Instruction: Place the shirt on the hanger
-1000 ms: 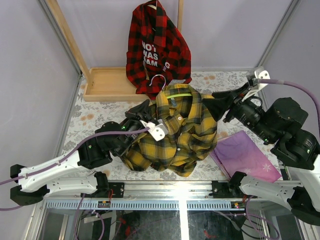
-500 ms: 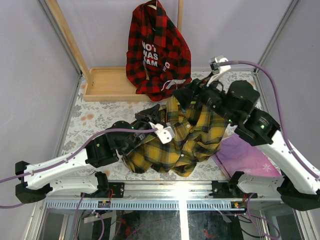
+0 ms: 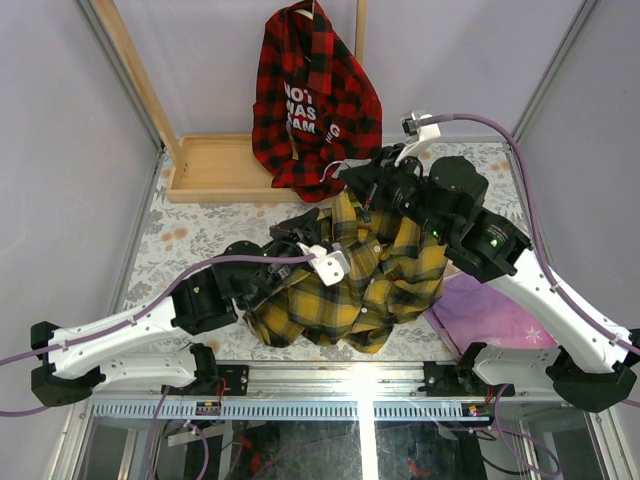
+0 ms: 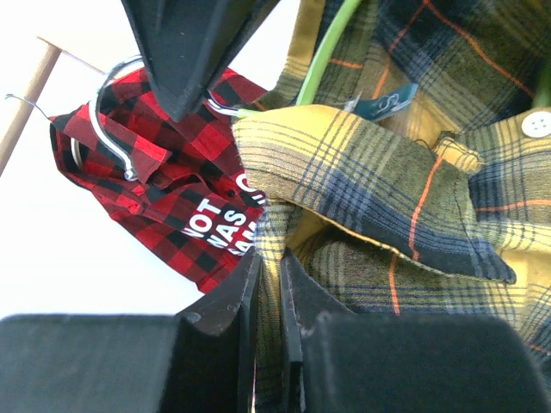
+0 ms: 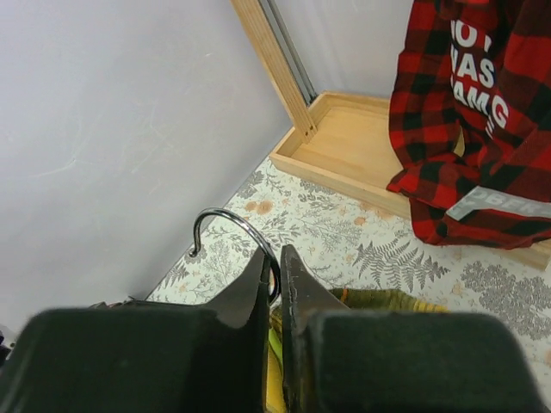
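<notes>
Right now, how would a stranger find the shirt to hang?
Start at the wooden rack at the table's far edge. Just in front of it sits a bunched yellow plaid shirt; unlike the red-and-black shirt hanging there, it has no lettering.

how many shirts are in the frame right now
2. The yellow plaid shirt lies bunched on the table; the red plaid shirt hangs at the back by the wooden rack. No others show, though the bunched cloth could hide something.
</notes>
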Robot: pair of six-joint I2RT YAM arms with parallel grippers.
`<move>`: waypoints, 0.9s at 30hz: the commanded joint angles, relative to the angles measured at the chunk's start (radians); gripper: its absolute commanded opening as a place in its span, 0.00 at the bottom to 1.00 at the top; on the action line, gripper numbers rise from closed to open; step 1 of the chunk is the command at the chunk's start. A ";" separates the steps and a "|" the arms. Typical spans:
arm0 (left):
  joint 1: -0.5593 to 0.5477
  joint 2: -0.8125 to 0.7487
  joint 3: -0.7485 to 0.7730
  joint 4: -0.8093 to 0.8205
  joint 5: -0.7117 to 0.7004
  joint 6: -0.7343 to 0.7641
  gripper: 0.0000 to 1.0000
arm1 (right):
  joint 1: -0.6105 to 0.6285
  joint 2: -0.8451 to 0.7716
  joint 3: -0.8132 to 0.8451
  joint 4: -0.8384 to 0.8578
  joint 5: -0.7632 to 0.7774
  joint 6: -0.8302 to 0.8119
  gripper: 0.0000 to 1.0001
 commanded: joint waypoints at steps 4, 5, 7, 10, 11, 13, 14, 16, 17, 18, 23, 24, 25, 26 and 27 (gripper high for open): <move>-0.006 -0.058 0.069 0.034 0.074 -0.145 0.30 | 0.001 -0.037 0.003 0.136 -0.005 -0.090 0.00; -0.007 -0.070 0.076 0.021 0.098 -0.181 0.40 | 0.002 -0.049 -0.002 0.150 -0.011 -0.112 0.00; -0.007 -0.104 0.090 0.002 0.149 -0.264 0.58 | 0.001 -0.075 -0.014 0.191 -0.027 -0.161 0.00; -0.007 -0.153 0.096 -0.010 0.219 -0.352 0.74 | 0.002 -0.119 -0.038 0.236 -0.035 -0.226 0.00; -0.007 -0.170 0.098 -0.010 0.233 -0.393 0.76 | 0.002 -0.134 -0.045 0.246 -0.023 -0.237 0.00; -0.007 -0.199 0.098 -0.018 0.250 -0.437 0.79 | 0.002 -0.162 -0.056 0.271 -0.008 -0.263 0.00; -0.007 -0.214 0.094 -0.025 0.249 -0.456 0.80 | 0.001 -0.178 -0.062 0.284 -0.005 -0.274 0.00; -0.007 -0.237 0.083 -0.040 0.232 -0.483 0.81 | 0.001 -0.207 -0.066 0.302 0.013 -0.288 0.00; -0.007 -0.251 0.071 -0.047 0.218 -0.496 0.82 | 0.001 -0.220 -0.064 0.307 0.027 -0.293 0.00; -0.006 -0.262 0.065 -0.053 0.211 -0.512 0.82 | 0.002 -0.230 -0.057 0.307 0.042 -0.296 0.00; -0.007 -0.314 0.010 -0.063 0.185 -0.584 0.84 | 0.002 -0.256 -0.004 0.300 0.131 -0.302 0.00; -0.007 -0.317 0.001 -0.063 0.177 -0.592 0.84 | 0.002 -0.255 0.011 0.297 0.140 -0.305 0.00; -0.007 -0.319 -0.009 -0.062 0.164 -0.597 0.85 | 0.001 -0.254 0.027 0.295 0.143 -0.308 0.00; -0.007 -0.319 -0.020 -0.058 0.147 -0.599 0.85 | 0.000 -0.250 0.043 0.294 0.140 -0.309 0.00; -0.007 -0.318 -0.030 -0.052 0.124 -0.596 0.85 | 0.001 -0.249 0.058 0.292 0.133 -0.311 0.00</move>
